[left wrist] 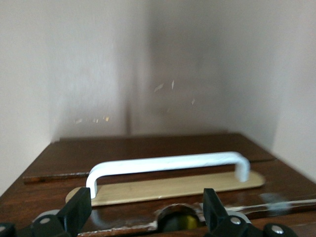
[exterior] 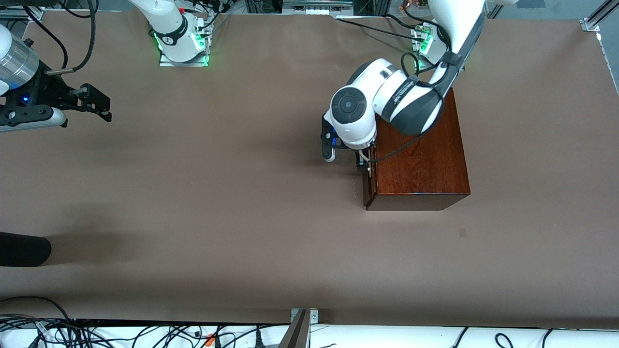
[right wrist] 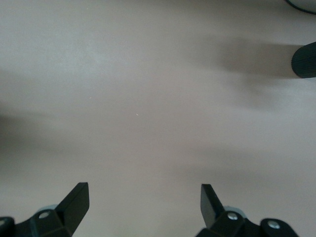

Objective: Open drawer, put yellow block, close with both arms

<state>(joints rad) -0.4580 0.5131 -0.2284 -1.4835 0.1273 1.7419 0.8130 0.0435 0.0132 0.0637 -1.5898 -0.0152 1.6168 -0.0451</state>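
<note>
The reddish-brown wooden box [exterior: 420,159] stands toward the left arm's end of the table. Its drawer [exterior: 369,186] looks pushed in, and the dark front [left wrist: 148,148] faces the right arm's end. My left gripper [exterior: 363,162] is right in front of the white handle [left wrist: 168,164]. That gripper [left wrist: 145,205] is open, with one finger at each side, gripping nothing. A bit of the yellow block [left wrist: 190,220] shows through a rounded notch at the drawer front's edge. My right gripper [exterior: 94,104] hangs open and empty over bare table at the right arm's end; in its own view the right gripper [right wrist: 143,197] frames only tabletop.
A black rounded object [exterior: 24,249] juts in at the right arm's end, nearer the front camera, and the same black object [right wrist: 303,59] appears in the right wrist view. Cables [exterior: 145,333] lie along the table's front edge. Brown tabletop [exterior: 217,193] stretches between the grippers.
</note>
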